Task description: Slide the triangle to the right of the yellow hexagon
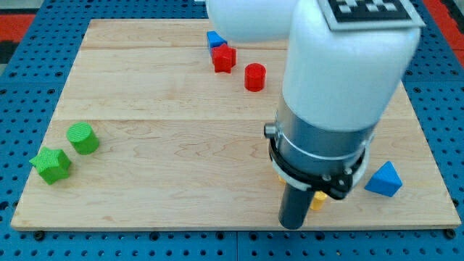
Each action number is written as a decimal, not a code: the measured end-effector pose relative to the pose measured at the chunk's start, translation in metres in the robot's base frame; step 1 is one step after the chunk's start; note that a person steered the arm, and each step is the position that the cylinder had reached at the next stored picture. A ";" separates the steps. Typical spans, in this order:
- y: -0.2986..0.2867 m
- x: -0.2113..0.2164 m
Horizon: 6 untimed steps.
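A blue triangle block [383, 179] lies near the board's bottom right corner. A yellow block [317, 200], only partly showing, sits just left of it, mostly hidden behind the arm; its shape cannot be made out. The dark rod [293, 209] comes down at the view's bottom centre-right, and my tip [291, 225] moves low over the board just left of the yellow block and well left of the blue triangle.
A red star-like block [224, 59], a red cylinder [254, 77] and a blue block [214, 38] sit at the view's top middle. A green cylinder [83, 138] and green star [51, 164] lie at the left. The white arm [341, 65] blocks the right centre.
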<state>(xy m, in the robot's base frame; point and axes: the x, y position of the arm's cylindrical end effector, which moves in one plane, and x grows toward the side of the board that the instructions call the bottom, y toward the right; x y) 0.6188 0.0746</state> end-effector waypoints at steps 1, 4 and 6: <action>0.056 -0.001; 0.108 -0.066; 0.035 -0.105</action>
